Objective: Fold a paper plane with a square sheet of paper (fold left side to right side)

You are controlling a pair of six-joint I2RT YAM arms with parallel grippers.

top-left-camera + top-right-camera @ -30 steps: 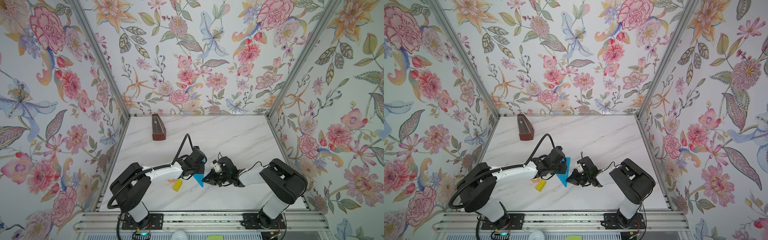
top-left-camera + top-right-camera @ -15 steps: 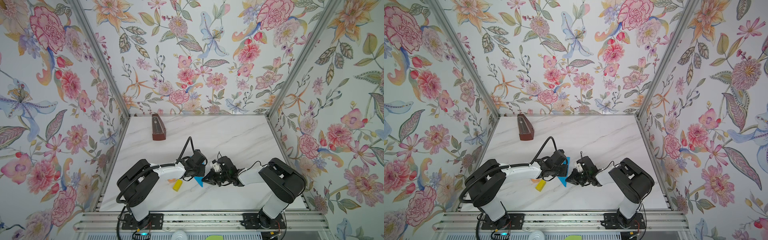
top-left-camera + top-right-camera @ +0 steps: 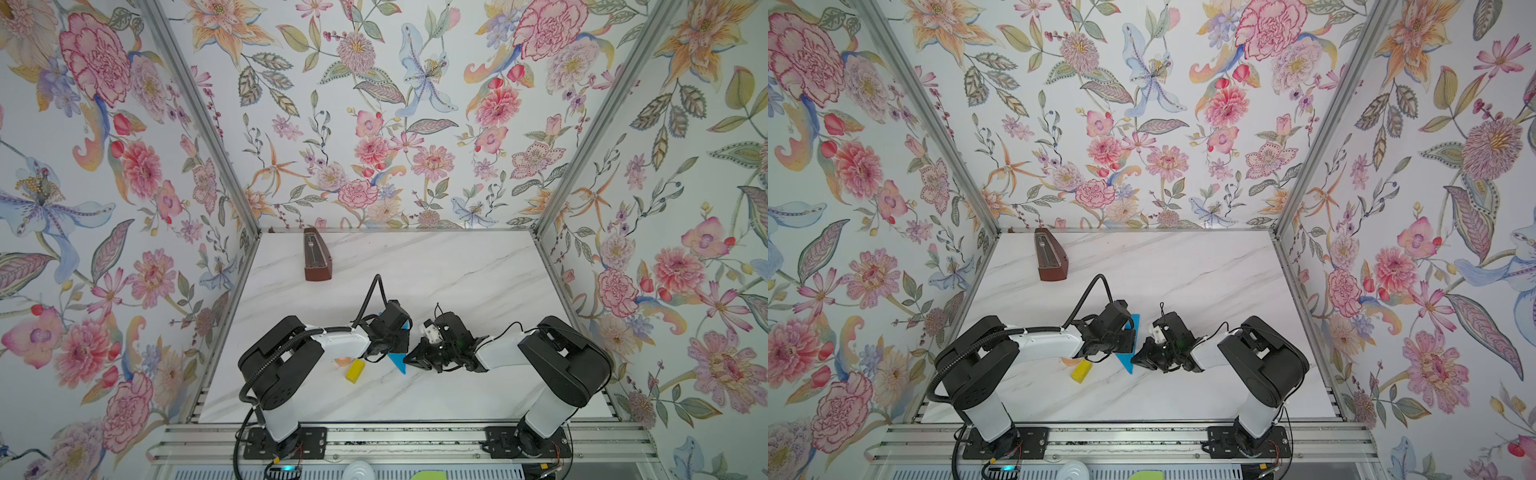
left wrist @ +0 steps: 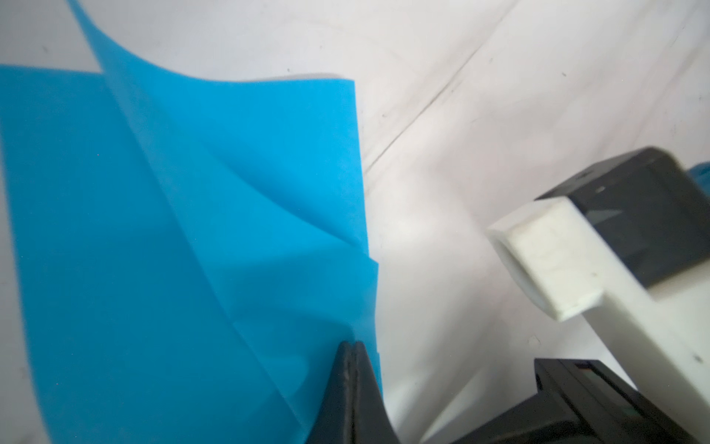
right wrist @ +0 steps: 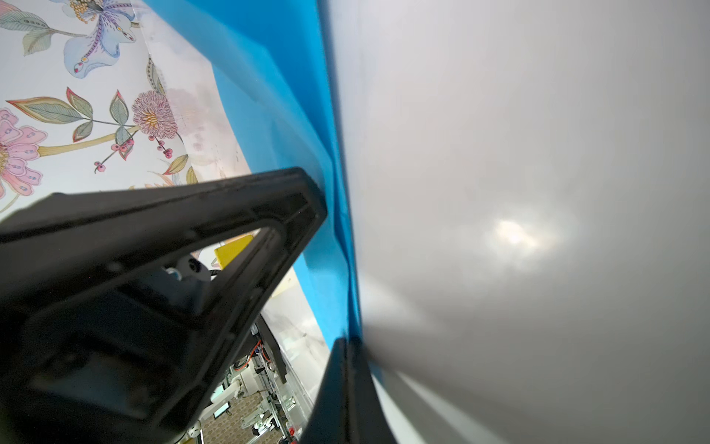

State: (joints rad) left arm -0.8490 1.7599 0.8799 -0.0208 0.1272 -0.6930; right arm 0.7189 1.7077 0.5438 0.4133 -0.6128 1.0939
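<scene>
Closed in on three sides by floral wallpaper walls [image 3: 374, 124], joined at metal corner posts [image 3: 200, 116]. Floored with a white marble bench [image 3: 457, 266], grey-veined, evenly lit, edged in front by a metal rail [image 3: 395, 444].

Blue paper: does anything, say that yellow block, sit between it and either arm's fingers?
Nothing visible does. The left fingers and the right fingers, both shut, each meet the blue paper at its edge directly in the wrist views. The yellow block lies apart from the paper, on the left arm's side, not in between.
</scene>
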